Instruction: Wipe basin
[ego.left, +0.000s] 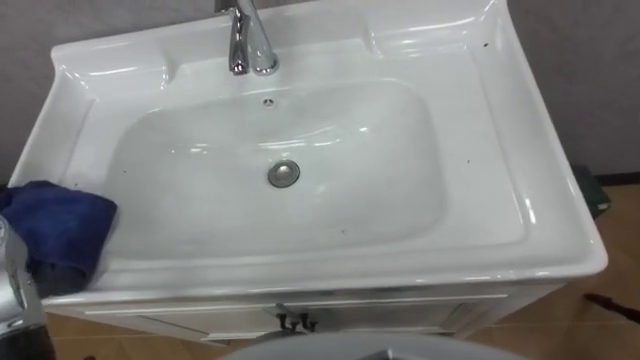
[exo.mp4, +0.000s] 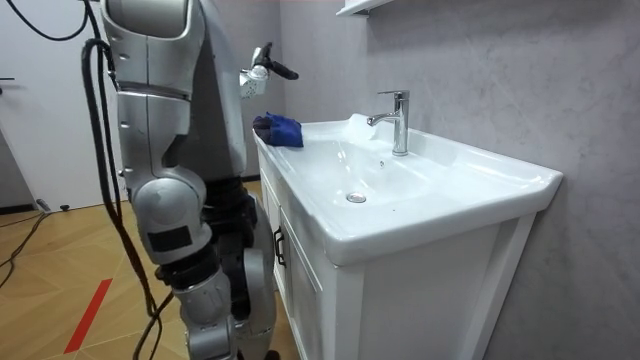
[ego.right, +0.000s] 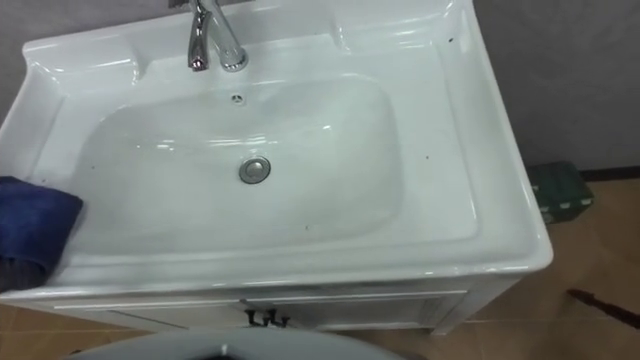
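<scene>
The white basin (ego.left: 300, 255) lies before me, with its drain (ego.left: 284, 173) in the middle of the bowl and a chrome tap (ego.left: 247, 40) at the back. A dark blue cloth (ego.left: 55, 225) lies bunched on the basin's left rim, partly over the front edge. My left hand (exo.mp4: 258, 75) hangs raised above and just short of the cloth (exo.mp4: 278, 130), apart from it. Its silver arm shows at the lower left corner of the left eye view, beside the cloth. The room view has me standing upright at the basin's front.
The basin sits on a white cabinet (exo.mp4: 300, 290) with dark door handles (ego.left: 296, 322). A grey wall (exo.mp4: 480, 60) runs behind it. A dark green object (ego.right: 558, 190) lies on the wooden floor to the right of the cabinet.
</scene>
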